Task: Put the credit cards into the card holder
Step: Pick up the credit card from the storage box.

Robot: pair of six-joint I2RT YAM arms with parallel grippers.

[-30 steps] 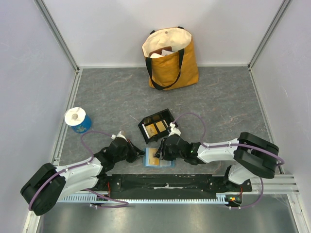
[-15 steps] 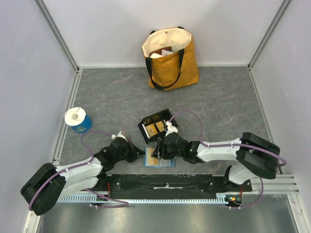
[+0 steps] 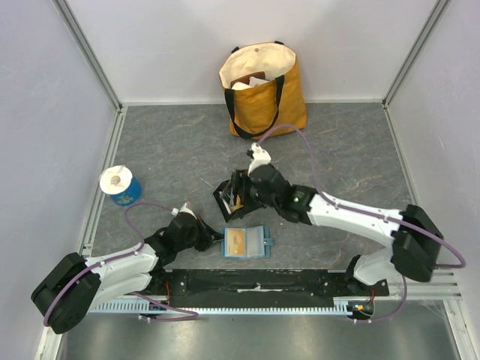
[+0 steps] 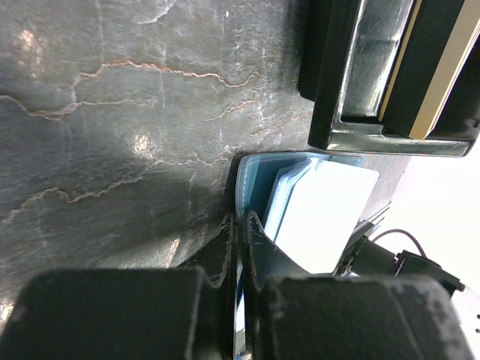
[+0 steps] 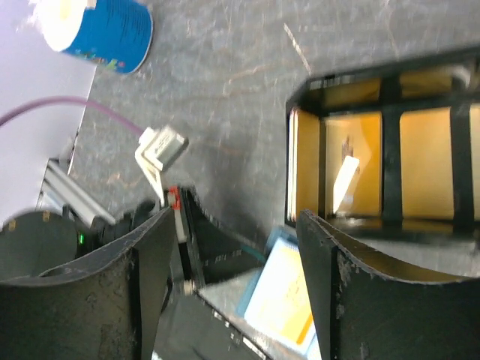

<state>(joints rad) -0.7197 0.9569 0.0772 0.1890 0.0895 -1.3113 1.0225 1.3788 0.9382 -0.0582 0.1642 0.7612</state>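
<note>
Over the black tray, our right tool hangs wide open, empty. Left tool clamps the card holder, open on the counter just beside. We descend square, pinch one of the credit cards edgewise.

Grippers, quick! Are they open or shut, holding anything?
Left gripper: shut on the card holder edge.
Right gripper: open, holding nothing.

Grey marbled table. Lying on it: a tan tote bag at far middle by the back wall, a blue cup at left, a black tray mid-table, and an open teal wallet near the front edge, close to the tray but apart.
</note>
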